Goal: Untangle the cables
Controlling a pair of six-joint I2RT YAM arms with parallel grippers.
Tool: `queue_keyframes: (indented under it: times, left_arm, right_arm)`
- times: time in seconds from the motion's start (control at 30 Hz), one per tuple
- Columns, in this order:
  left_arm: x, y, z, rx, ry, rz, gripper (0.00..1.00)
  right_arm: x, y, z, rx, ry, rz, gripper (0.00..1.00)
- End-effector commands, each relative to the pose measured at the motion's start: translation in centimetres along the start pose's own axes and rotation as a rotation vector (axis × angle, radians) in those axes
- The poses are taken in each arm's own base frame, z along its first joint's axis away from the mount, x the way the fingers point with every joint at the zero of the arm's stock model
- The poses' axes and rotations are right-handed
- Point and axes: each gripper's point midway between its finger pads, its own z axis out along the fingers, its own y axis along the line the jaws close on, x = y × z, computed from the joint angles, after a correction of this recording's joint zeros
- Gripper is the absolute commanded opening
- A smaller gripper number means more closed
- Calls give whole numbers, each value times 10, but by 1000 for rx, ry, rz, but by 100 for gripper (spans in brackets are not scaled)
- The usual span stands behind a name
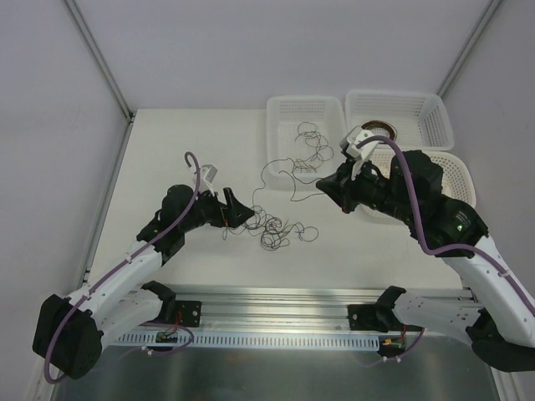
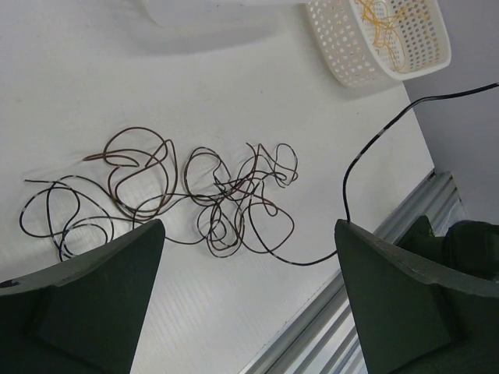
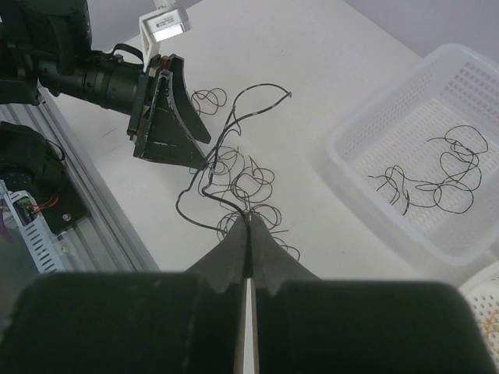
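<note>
Cables (image 2: 226,202) tangle beneath wide-spread left fingers (image 2: 93,304); right fingers (image 3: 234,257) pinch one black cable (image 2: 346,187).

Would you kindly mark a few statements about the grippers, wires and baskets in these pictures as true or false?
1. The left gripper is open beside the tangle of wires. True.
2. The right gripper is wide open. False: its fingers are shut, pinching a black wire that rises off the table.
3. Every basket is empty. False: one basket holds black wires, and another basket holds yellow wires.
4. The tangle lies on the table, outside the baskets. True.
</note>
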Motion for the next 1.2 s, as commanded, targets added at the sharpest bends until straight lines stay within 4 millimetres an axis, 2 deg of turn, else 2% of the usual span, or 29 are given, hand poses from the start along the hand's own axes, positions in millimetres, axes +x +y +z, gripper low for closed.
queue_keyframes:
  times: [0.0, 0.17, 0.3, 0.47, 0.6, 0.73, 0.83, 0.87, 0.93, 0.97, 1.0, 1.13, 1.17]
  left_arm:
    - [-15, -19, -6, 91, -88, 36, 92]
    - [-15, -7, -18, 32, -163, 12, 92]
    - [-11, -18, -26, 94, -165, 25, 94]
    - [-4, -22, -15, 121, -104, 18, 92]
    - [2, -30, 3, 152, -60, -1, 88]
    - [5, -33, 19, 132, -37, -8, 74]
    - [2, -34, 23, 122, -40, -15, 46]
    - [0, -33, 22, 111, -41, -13, 25]
    - [-16, -41, 17, 111, -75, 16, 11]
    - [-14, -39, 11, 82, -54, 17, 0]
    - [-30, -47, 7, 79, -87, 37, 0]
    - [-58, -59, -16, 23, -111, 81, 0]
    - [-63, -62, -21, 15, -115, 85, 0]
  right_arm:
    - [-20, 2, -2, -12, -71, 6, 1]
    - [-13, 0, 3, -1, -51, 10, 1]
    - [-9, 1, 8, -9, -42, 20, 1]
    - [-9, 7, 13, -38, -48, 34, 1]
    - [-7, 7, 16, -42, -45, 47, 1]
    - [-3, 9, 21, -50, -43, 59, 1]
    - [5, 7, 25, -43, -25, 61, 1]
    - [8, 4, 27, -25, -19, 61, 0]
    - [21, -1, 33, 1, 4, 64, 1]
    - [26, -7, 36, 32, 15, 63, 1]
    - [38, -10, 40, 51, 42, 65, 1]
    - [68, -27, 55, 124, 133, 90, 1]
    - [80, -36, 61, 172, 173, 96, 1]
